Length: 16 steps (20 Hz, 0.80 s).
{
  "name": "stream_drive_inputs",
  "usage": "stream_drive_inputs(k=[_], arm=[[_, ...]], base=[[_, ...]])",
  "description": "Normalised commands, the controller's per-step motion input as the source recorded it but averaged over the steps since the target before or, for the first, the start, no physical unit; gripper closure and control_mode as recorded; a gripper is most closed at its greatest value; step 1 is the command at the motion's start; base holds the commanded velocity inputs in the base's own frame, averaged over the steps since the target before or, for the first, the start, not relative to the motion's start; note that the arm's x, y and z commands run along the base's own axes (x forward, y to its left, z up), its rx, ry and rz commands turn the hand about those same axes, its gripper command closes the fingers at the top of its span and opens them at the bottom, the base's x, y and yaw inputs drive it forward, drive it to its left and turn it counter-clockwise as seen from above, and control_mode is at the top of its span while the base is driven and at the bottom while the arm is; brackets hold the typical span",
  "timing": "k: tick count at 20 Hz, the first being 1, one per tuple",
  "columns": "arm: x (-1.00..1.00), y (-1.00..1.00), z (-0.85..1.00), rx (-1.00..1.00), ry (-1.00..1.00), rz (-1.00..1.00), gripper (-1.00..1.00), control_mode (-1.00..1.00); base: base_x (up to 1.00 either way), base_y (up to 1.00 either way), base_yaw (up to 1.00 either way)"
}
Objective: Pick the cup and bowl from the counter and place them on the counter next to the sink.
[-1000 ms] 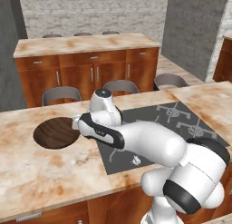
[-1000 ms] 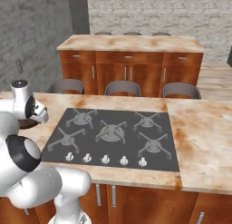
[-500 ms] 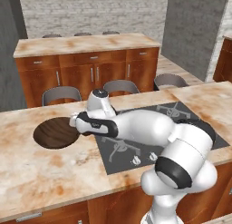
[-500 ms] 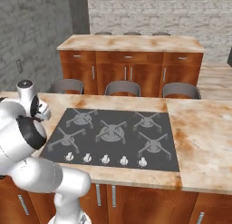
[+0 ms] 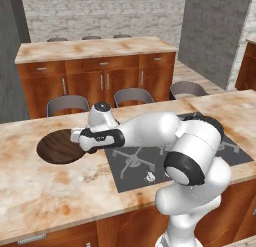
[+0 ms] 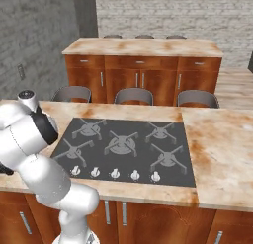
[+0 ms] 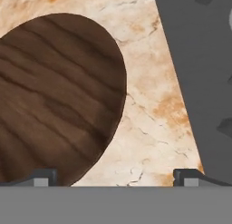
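The wide dark wooden bowl [image 5: 56,147] lies on the beige counter [image 5: 45,191], left of the cooktop. My gripper [image 5: 82,142] hangs low over the bowl's right rim, pointing down. In the hand view the bowl [image 7: 54,96] takes up the left half, and my gripper [image 7: 115,177] stands open with nothing between its fingers. One fingertip [image 7: 43,177] is over the bowl's edge, the other [image 7: 188,175] over bare counter [image 7: 154,128] by the cooktop. The cup and the sink are out of view.
A grey five-burner cooktop [image 5: 150,161] [image 6: 123,144] lies right of the bowl, its edge [image 7: 204,82] close to my hand. Stools [image 5: 67,105] stand behind the counter. A second counter [image 5: 95,48] with cabinets runs along the back.
The hand has moved left and down toward the bowl's right rim while the elbow swung up and forward. The jaws stayed open. The bowl has not moved.
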Motion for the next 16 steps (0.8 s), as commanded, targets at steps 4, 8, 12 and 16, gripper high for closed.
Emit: stream_drive_inputs(k=[4, 8, 12, 16], arm=[[0.25, 0.05, -0.28, 0.00, 0.00, 0.00, -1.00, -1.00], [0.24, 0.00, -0.32, 0.00, 0.00, 0.00, -1.00, -1.00], [0.32, 0.16, -0.34, 0.00, 0.00, 0.00, -1.00, -1.00], [0.11, 0.27, -0.23, 0.00, 0.00, 0.00, -1.00, -1.00]], base=[[0.00, 0.00, 0.00], [0.00, 0.00, 0.00], [0.00, 0.00, 0.00], [0.00, 0.00, 0.00]])
